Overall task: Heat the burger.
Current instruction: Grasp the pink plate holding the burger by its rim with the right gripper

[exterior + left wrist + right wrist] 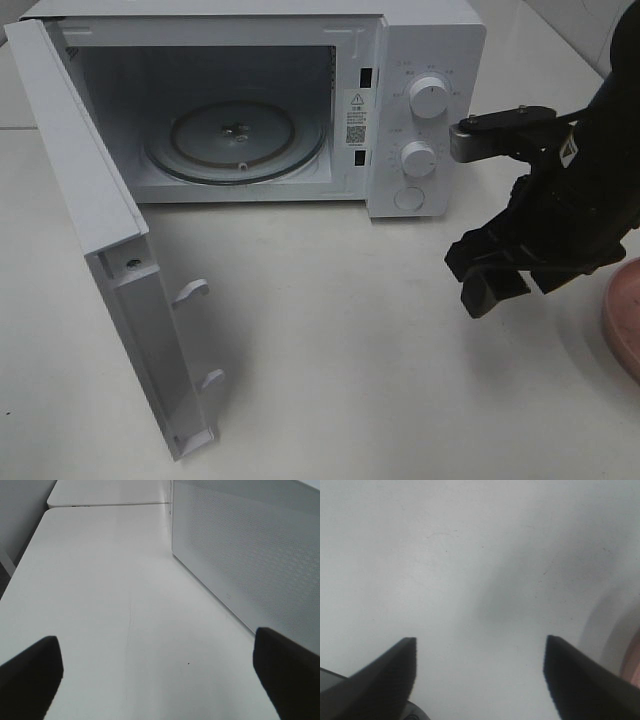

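Observation:
The burger is out of view in every frame. My right gripper hangs above the table in front of the microwave's control panel, left of a pink plate. In the right wrist view, the right gripper is open, with only bare table between its fingers and the plate's edge beside it. The left gripper is open over bare table alongside the microwave's perforated wall. It does not show in the exterior high view.
The white microwave stands at the back with its door swung wide to the left. Its glass turntable carries nothing. Two knobs and a button sit on the right panel.

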You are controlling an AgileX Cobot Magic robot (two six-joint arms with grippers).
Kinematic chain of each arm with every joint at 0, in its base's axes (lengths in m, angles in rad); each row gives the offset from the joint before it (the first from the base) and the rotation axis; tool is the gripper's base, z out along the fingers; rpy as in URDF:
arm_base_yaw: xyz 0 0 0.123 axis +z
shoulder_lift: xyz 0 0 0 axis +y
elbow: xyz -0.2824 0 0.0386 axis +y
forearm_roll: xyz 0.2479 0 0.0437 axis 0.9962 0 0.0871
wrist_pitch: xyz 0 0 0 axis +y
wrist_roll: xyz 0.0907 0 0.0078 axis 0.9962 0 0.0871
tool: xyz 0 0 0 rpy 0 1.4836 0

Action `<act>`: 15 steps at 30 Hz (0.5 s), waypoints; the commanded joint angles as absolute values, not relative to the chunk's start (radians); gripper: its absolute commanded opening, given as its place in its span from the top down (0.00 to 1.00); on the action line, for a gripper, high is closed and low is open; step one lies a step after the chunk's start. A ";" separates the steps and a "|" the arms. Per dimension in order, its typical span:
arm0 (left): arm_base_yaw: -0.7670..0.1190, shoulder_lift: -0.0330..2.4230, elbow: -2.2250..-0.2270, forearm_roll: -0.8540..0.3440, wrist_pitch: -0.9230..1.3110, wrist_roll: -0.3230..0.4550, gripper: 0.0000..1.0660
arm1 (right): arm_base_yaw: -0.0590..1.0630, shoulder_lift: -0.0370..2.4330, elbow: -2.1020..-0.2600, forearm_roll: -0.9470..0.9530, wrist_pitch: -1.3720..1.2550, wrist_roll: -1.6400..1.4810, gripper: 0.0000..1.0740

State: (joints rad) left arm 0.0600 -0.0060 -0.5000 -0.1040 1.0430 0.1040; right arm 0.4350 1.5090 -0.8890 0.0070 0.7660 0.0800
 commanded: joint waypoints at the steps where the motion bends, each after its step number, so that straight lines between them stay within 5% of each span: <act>1: 0.054 -0.025 -0.498 -0.111 1.040 0.102 0.08 | 0.431 1.501 -0.893 -0.032 0.799 0.049 0.09; 15: 0.054 -0.025 -0.498 -0.111 1.040 0.102 0.08 | 0.352 1.501 -0.894 -0.094 0.975 0.064 0.15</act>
State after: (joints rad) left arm 0.0600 -0.0060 -0.5000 -0.1040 1.0430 0.1040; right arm 0.3880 1.5090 -0.8890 -0.0810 0.9330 0.0720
